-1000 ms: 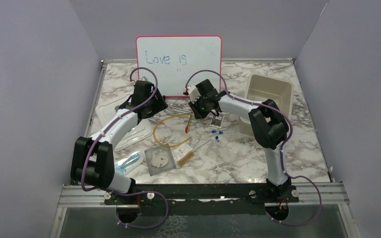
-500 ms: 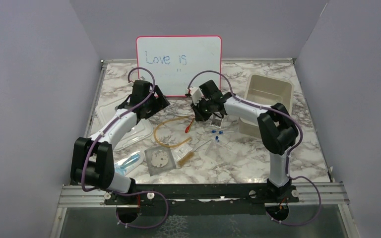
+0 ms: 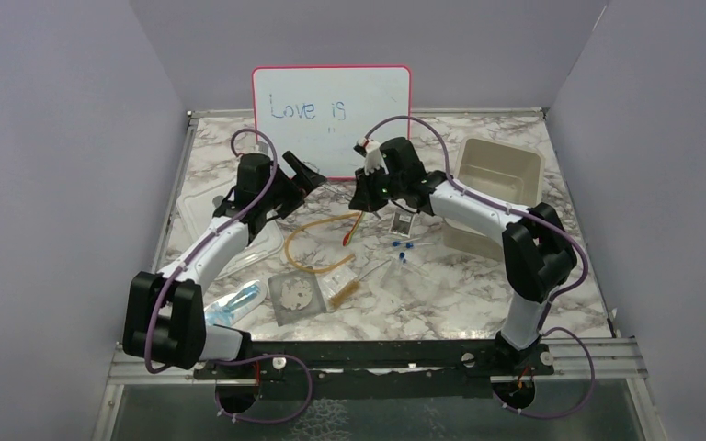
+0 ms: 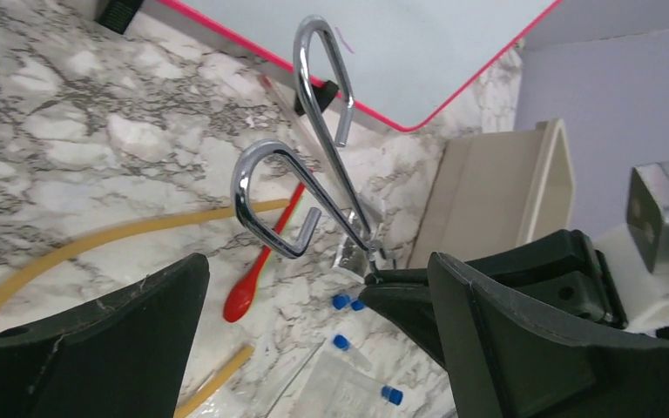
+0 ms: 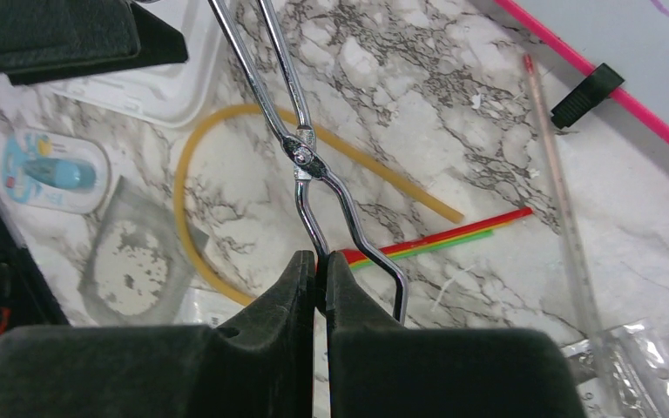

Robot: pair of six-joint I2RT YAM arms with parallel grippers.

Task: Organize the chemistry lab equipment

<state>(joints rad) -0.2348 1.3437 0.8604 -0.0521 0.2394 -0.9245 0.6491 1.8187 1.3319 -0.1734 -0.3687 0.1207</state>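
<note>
Chrome tongs hang above the table. My right gripper is shut on one of their arms, and shows near the whiteboard's foot. The looped handles point toward my left gripper, which stands wide open just short of them with nothing between its fingers. Below on the marble lie the amber tubing loop, the red, yellow and green plastic spoons, the grey gauze mat, tiny blue-capped pieces and a clear packet.
The red-framed whiteboard stands at the back. A beige bin sits at the right, its lid at the left under my left arm. A blue packet lies front left. A thin glass rod lies by the board.
My left gripper opened wide and rose toward the tongs' handles. My right gripper closed on the tongs and lifted them up off the table.
</note>
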